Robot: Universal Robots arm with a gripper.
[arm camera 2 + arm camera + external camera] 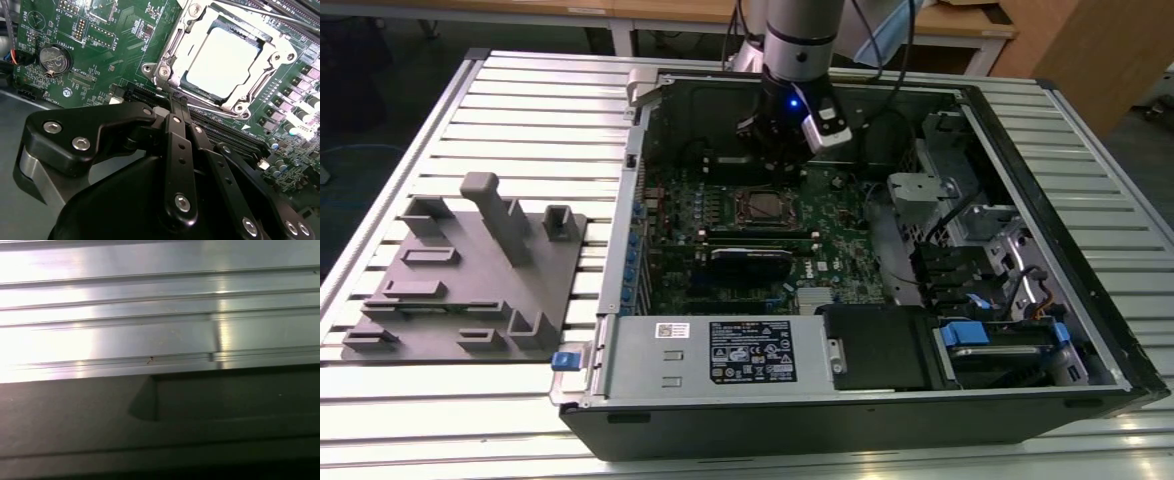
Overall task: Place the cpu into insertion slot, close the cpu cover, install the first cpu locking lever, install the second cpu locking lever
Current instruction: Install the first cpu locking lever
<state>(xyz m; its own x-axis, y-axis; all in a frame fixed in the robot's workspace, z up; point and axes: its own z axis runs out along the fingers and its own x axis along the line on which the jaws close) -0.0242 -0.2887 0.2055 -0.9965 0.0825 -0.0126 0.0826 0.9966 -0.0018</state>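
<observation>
One flat silver cpu (226, 59) within square cpu cover (192, 45)

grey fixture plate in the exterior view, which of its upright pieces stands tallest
The tall post near the grey fixture plate's far edge: it rises well above the short block beside it and the other low blocks.

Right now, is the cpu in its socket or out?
In. The cpu lies flat, its top showing through the cover.
</observation>
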